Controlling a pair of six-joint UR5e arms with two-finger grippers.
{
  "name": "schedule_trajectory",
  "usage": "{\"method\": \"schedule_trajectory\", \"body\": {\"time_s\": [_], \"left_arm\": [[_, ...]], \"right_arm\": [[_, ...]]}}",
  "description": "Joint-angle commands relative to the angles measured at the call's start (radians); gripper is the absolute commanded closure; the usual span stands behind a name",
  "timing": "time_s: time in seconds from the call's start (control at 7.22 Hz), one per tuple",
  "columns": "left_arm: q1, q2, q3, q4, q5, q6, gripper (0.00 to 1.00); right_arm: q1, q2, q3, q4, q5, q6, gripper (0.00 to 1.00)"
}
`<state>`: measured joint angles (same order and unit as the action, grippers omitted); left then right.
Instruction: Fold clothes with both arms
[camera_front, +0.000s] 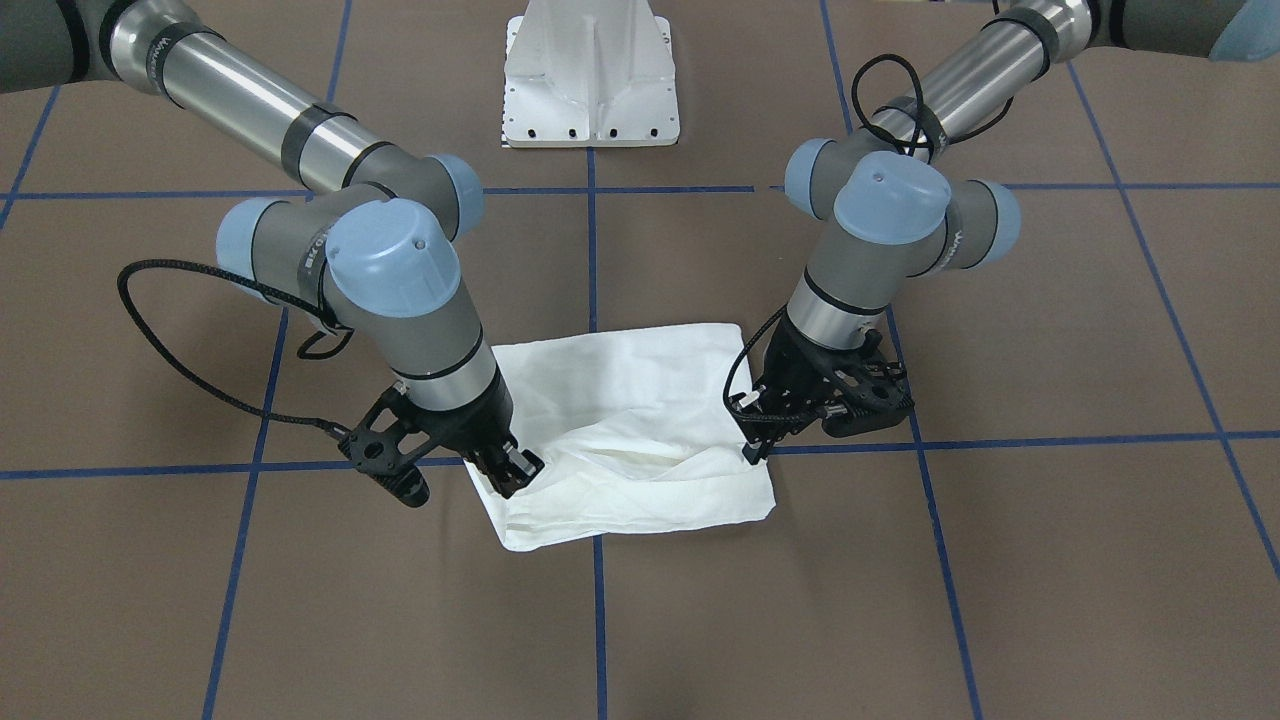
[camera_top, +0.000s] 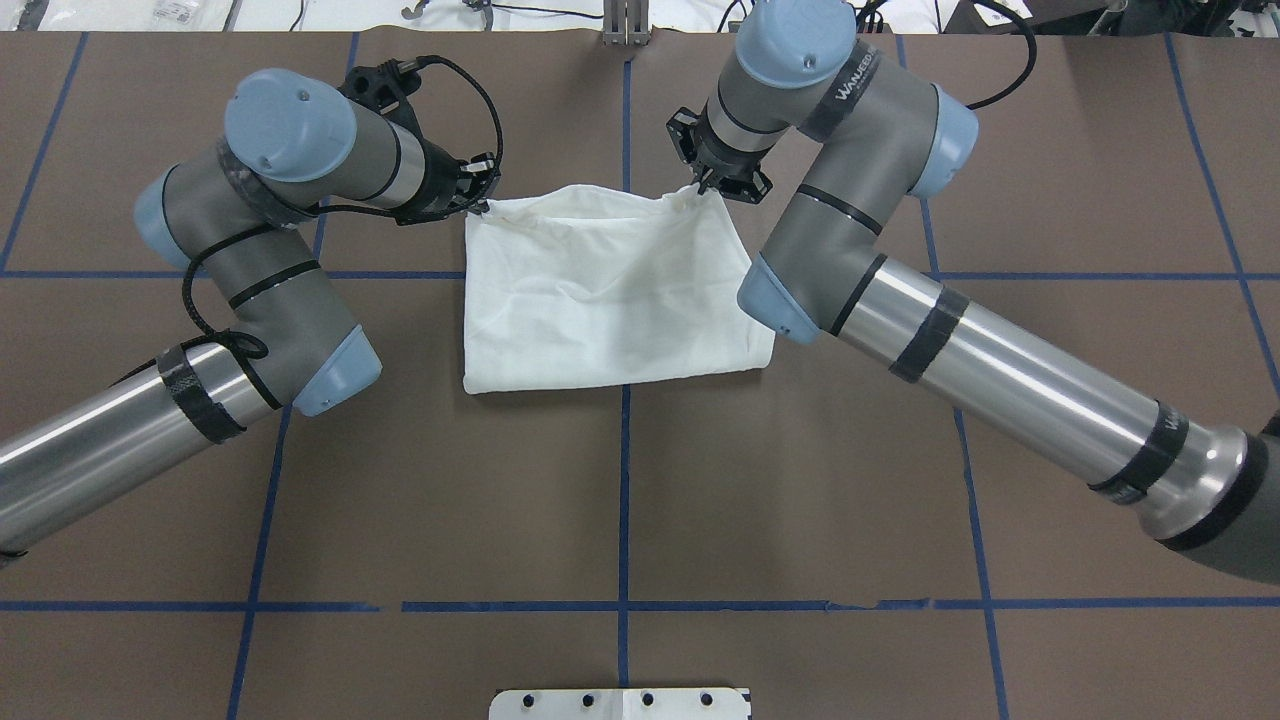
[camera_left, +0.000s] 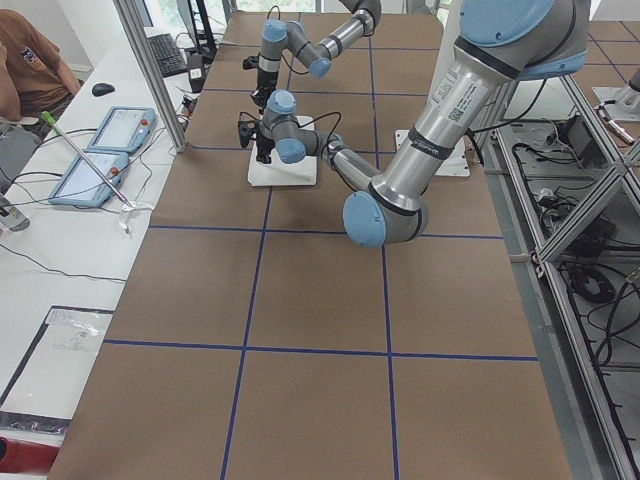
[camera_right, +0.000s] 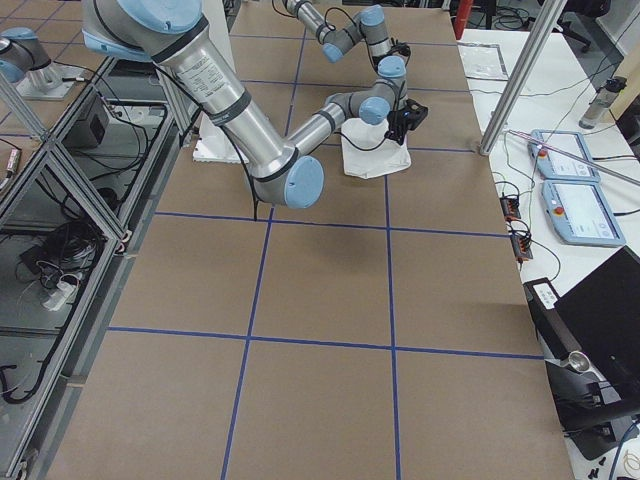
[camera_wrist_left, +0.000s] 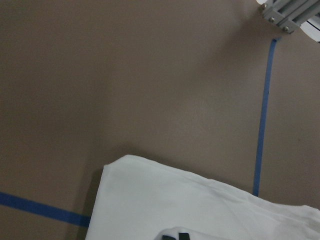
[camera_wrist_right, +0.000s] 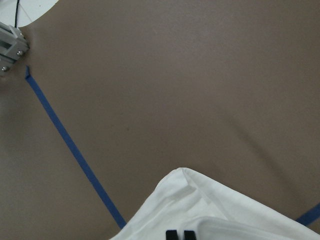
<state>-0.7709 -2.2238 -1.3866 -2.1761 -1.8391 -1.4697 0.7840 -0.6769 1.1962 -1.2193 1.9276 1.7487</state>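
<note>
The white T-shirt (camera_front: 620, 400) lies folded into a rough rectangle in the middle of the brown table, and also shows in the overhead view (camera_top: 600, 290). No printed text shows. My left gripper (camera_top: 483, 207) is shut on the shirt's far left corner, on the right in the front-facing view (camera_front: 752, 450). My right gripper (camera_top: 700, 190) is shut on the far right corner, on the left in the front-facing view (camera_front: 515, 478). The edge between them sags slightly. Both wrist views show closed fingertips on white cloth (camera_wrist_left: 175, 205) (camera_wrist_right: 225, 215).
The white metal pedestal base (camera_front: 590, 75) stands on the robot's side of the table (camera_top: 620, 703). Blue tape lines cross the brown table surface (camera_top: 620, 500). Beyond the table's far edge is a bench with tablets (camera_left: 100, 150) and a seated person (camera_left: 25, 70).
</note>
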Motion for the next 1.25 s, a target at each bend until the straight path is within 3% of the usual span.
{"method": "schedule_trajectory", "body": {"time_s": [0.0,0.14,0.55,0.69,0.83,1.11], "left_arm": [[-0.019,-0.004,0.099,-0.104,0.001,0.037,0.4],[-0.024,-0.004,0.106,-0.119,0.003,0.061,0.0],[-0.062,0.041,0.097,-0.186,-0.003,0.113,0.0],[-0.077,0.071,0.086,-0.197,-0.055,0.171,0.0],[-0.126,0.126,0.042,-0.191,-0.168,0.304,0.0],[-0.268,0.22,0.012,-0.182,-0.303,0.656,0.0]], "right_arm": [[0.015,0.037,-0.14,0.079,0.008,-0.052,0.01],[0.021,0.036,-0.161,0.127,0.008,-0.058,0.0],[0.127,-0.013,-0.153,0.126,0.092,-0.238,0.0],[0.164,-0.07,-0.133,0.118,0.128,-0.317,0.0],[0.216,-0.152,-0.092,0.116,0.16,-0.465,0.0],[0.352,-0.321,-0.038,0.069,0.256,-0.86,0.0]]}}
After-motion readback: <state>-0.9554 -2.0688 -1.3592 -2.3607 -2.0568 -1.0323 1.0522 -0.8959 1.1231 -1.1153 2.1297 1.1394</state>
